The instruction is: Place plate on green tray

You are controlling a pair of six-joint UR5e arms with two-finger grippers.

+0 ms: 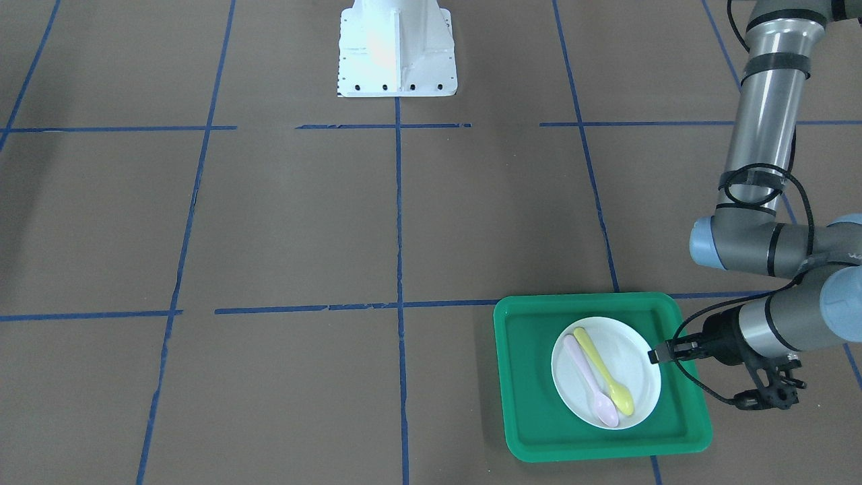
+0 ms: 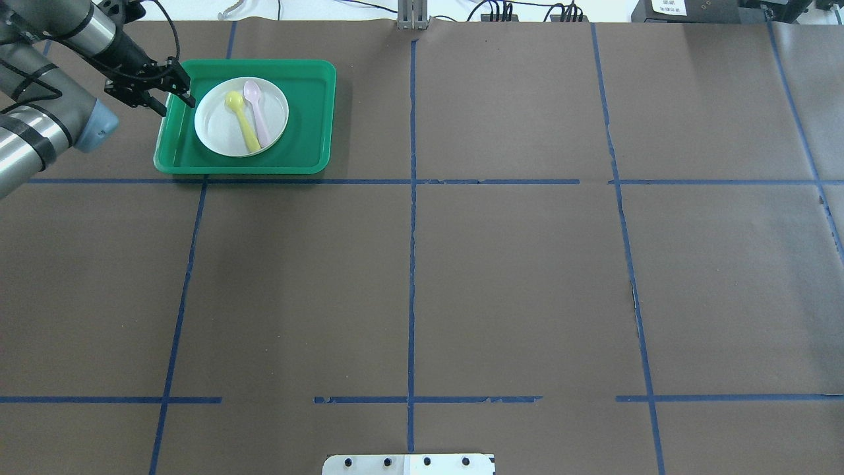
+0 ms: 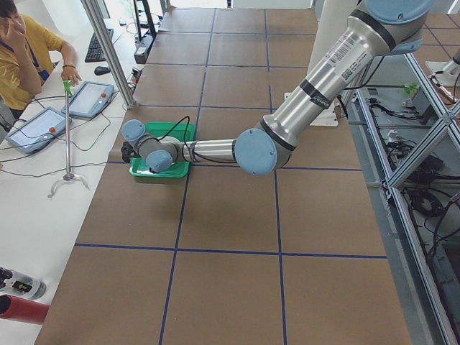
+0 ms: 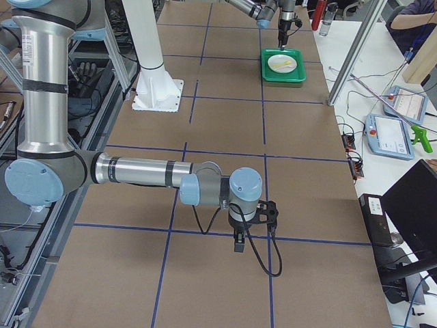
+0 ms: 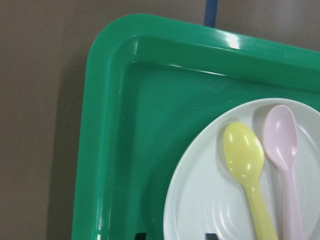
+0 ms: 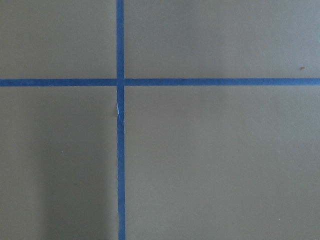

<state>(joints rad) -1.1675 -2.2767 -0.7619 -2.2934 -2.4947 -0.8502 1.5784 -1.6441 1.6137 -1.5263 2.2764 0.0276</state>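
The small white plate [image 1: 636, 353] lies flat inside the green tray [image 1: 532, 377] at the table's far left in the overhead view, where the plate [image 2: 214, 125] sits in the tray [image 2: 310, 112]. A yellow spoon [image 1: 609, 377] and a pink spoon [image 1: 592, 384] lie on the plate. My left gripper [image 2: 179, 99] is at the plate's edge. In the left wrist view the gripper [image 5: 175, 235] is open, its two tips apart on either side of the plate's [image 5: 200, 200] rim. My right gripper [image 4: 237, 244] hangs over bare table far away; I cannot tell whether it is open or shut.
The robot's white base [image 1: 397, 50] stands at the table's middle edge. Blue tape lines [image 2: 412, 198] cross the brown table cover. A seated operator [image 3: 21, 50] and tablets [image 3: 90, 98] are beyond the tray's end of the table.
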